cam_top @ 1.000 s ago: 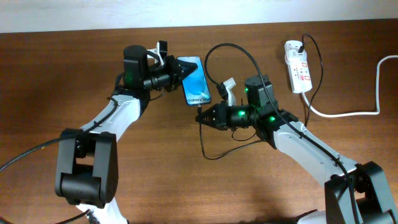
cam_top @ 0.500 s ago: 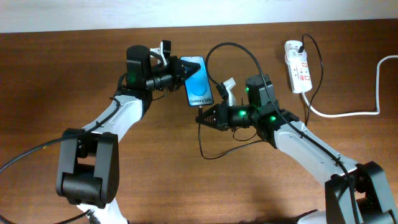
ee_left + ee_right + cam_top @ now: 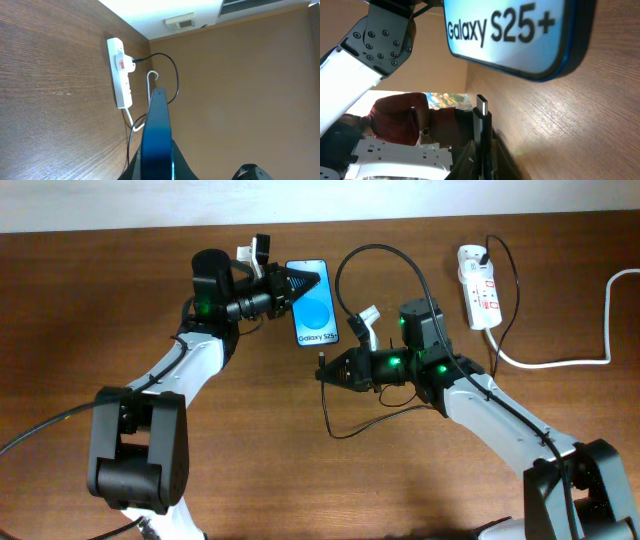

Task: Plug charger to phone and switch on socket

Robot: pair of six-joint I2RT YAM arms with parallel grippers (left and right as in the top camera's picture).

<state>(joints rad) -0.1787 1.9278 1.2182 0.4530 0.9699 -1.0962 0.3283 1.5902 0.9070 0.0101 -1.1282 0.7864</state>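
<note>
My left gripper (image 3: pixel 296 283) is shut on the upper part of the phone (image 3: pixel 314 316), which shows a blue screen with "Galaxy S25+" text. In the left wrist view the phone (image 3: pixel 156 135) stands edge-on between the fingers. My right gripper (image 3: pixel 330 372) is shut on the charger's plug tip (image 3: pixel 321 359), just below the phone's bottom edge. In the right wrist view the plug tip (image 3: pixel 482 107) points up at the phone's bottom edge (image 3: pixel 520 40), a small gap apart. The black cable (image 3: pixel 385 265) loops to the white socket (image 3: pixel 478 286), where its adapter sits.
The socket's thick white cord (image 3: pixel 560 362) runs right and off the table. The socket also shows in the left wrist view (image 3: pixel 120 72). Slack black cable loops on the wood under my right arm (image 3: pixel 345 420).
My left gripper has drawn the phone slightly back, bottom edge toward the plug. My right gripper has stayed nearly still with the plug tip.
</note>
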